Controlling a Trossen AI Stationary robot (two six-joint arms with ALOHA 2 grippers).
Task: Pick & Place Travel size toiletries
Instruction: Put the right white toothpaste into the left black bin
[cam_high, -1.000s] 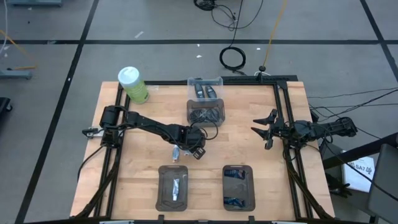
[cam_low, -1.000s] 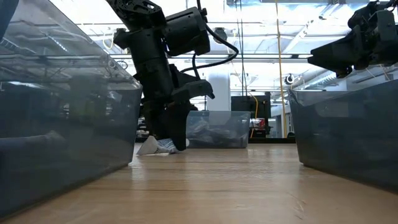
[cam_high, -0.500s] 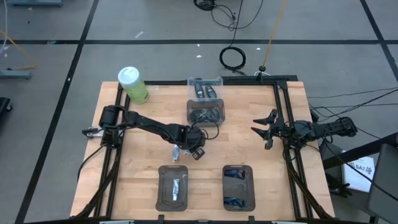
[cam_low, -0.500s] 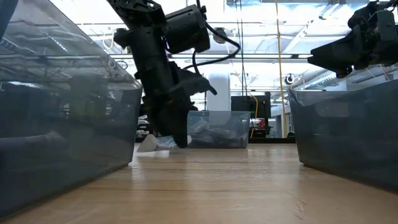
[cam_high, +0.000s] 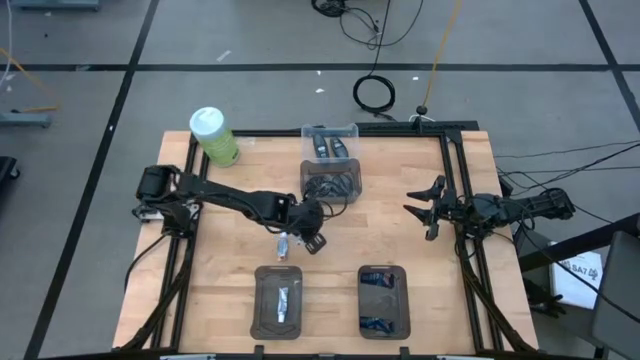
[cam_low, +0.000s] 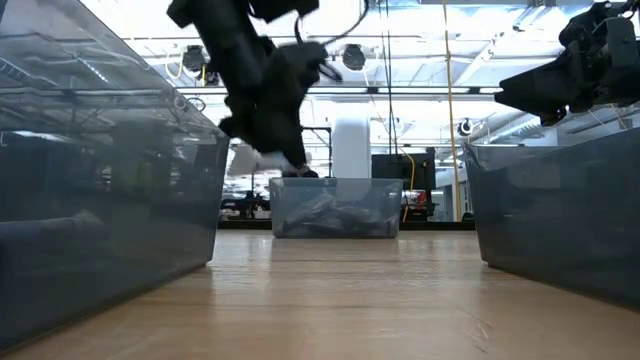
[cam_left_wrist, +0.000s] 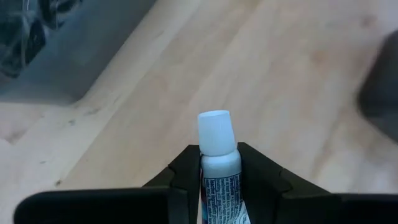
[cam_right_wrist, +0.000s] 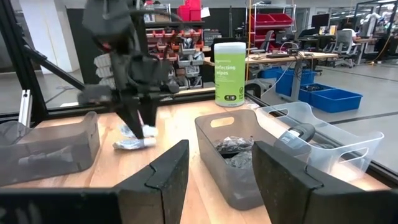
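above the table's middle, the left gripper is clamped on a white-and-pale-blue mini tube, clear of the wood. both trays already hold items; more wait in the bins. the right gripper waits, fingers apart.

Even, bright overhead light fills the high view, and the wooden surface shows only faint, soft shadows under the arms. In the low view, strong backlight from ceiling lamps across the upper frame turns the left arm into a blurred silhouette; the grey trays at both sides are out of focus, with pale glare on their walls. In the left wrist view, the white-capped tube is sharp while the wood behind is soft. The right wrist view is clear, with motion smear at upper left.
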